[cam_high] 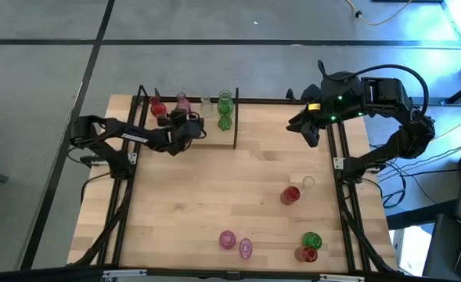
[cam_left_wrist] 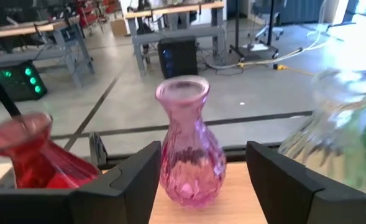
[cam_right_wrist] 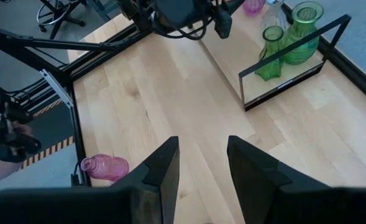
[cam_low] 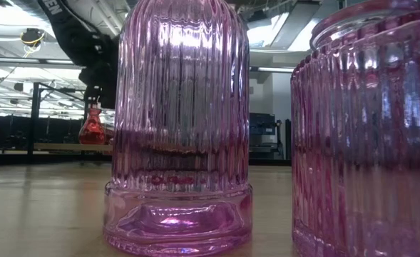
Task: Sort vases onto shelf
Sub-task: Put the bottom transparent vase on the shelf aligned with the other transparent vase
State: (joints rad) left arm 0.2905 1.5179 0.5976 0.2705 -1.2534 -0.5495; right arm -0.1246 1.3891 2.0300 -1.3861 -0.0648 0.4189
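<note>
**Pink glass vase stands between the left gripper's open fingers at the shelf**

Seen from above, a light-wood table point(cam_high: 214, 196) holds the shelf point(cam_high: 214, 137) at its far left edge, a pale board framed by thin black rods. On the shelf stand a red vase point(cam_high: 158, 109), a pink vase point(cam_high: 182, 102), a clear vase point(cam_high: 207, 105) and two green vases point(cam_high: 225, 110), side by side. The left gripper point(cam_high: 189, 125) reaches over the shelf just beside the pink vase. The right gripper point(cam_high: 307, 129) hovers over the table's far right side, well apart from any vase. Nearer the front right lie a red vase point(cam_high: 290, 195) and a small clear one point(cam_high: 308, 182). Along the front edge are two pink vases point(cam_high: 236, 243), and a green vase point(cam_high: 311, 240) touching a red one point(cam_high: 306, 254).

At table height, two ribbed pink vases point(cam_low: 181, 128) fill the picture, close to the camera. Far behind them a red vase point(cam_low: 93, 127) stands on the shelf, under a dark arm.

From the left wrist, the pink vase point(cam_left_wrist: 189, 149) stands upright on the shelf board between the two dark fingers point(cam_left_wrist: 133, 186), which are spread apart with a gap on either side of the glass. A red vase point(cam_left_wrist: 33, 155) sits to one side, clear and green glass to the other.

From the right wrist, that gripper's fingers point(cam_right_wrist: 161, 174) are parted with nothing between them, above bare wood. The green vases point(cam_right_wrist: 288, 40) on the shelf show beyond, and a pink vase point(cam_right_wrist: 105, 167) stands at the table's edge.
</note>
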